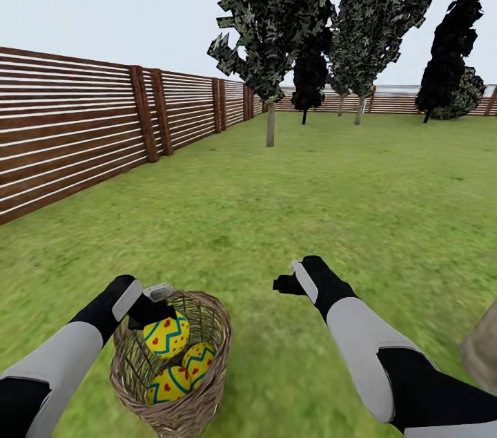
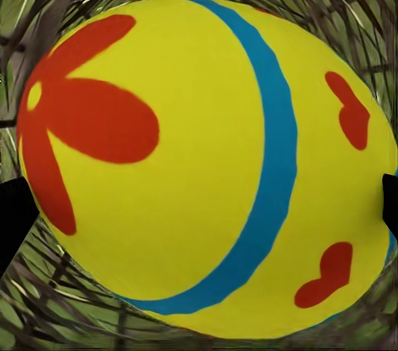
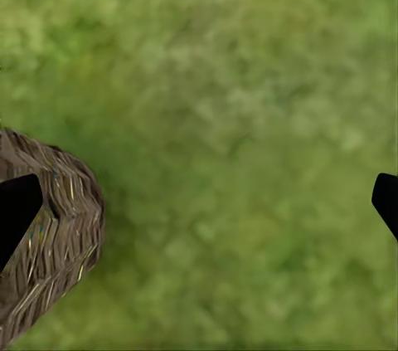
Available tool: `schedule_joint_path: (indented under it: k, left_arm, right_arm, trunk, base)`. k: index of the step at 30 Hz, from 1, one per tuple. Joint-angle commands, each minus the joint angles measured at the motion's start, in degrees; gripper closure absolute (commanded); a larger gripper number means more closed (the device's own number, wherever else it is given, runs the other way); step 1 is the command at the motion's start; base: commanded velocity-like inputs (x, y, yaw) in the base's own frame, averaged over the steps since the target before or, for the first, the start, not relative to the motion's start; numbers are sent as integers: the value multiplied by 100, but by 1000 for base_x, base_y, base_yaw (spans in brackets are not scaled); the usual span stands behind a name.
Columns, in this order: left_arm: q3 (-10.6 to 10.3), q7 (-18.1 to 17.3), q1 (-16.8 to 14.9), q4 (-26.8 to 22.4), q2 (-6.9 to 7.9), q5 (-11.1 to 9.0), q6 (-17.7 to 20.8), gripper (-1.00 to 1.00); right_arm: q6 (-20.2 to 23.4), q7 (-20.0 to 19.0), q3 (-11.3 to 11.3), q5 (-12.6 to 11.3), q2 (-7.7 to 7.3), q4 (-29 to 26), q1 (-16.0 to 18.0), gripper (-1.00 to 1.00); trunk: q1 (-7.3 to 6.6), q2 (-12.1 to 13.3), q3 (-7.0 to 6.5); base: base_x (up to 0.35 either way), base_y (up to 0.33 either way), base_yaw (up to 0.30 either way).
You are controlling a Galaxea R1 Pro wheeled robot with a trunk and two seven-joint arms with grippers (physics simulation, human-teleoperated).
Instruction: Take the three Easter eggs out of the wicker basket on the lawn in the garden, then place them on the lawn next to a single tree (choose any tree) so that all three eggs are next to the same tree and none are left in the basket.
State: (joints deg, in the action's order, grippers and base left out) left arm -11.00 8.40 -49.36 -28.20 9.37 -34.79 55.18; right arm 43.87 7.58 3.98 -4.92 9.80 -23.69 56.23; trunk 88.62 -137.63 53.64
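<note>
Fence flanks lawn; dark trees stand far off.

Both arms have light-grey forearm shells, black joints and black pincer tips.

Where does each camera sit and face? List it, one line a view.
Head view: on the head, facing down the lawn; both arms show, the left over the wicker basket.
Left wrist view: on the left arm, facing an egg in the basket; dark fingers flank it.
Right wrist view: facing grass.
Shared: all show the basket.
</note>
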Motion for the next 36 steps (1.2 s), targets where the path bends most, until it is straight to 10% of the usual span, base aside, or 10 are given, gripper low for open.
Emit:
schedule_joint_path:
  k: [1,36]
  left_arm:
    - [-43,48,-8,-10,9,-61,38,100]
    - [-63,44,-21,-198,18,-46,186,100]
  right_arm:
    - [16,50,34,-53,6,-10,2,-100]
    - [17,50,40,-53,19,-4,2,-100]
  trunk:
    - [-24,39,-12]
    - [-792,1443,-641]
  base:
    - [0,0,0]
    - [-24,0,-22]
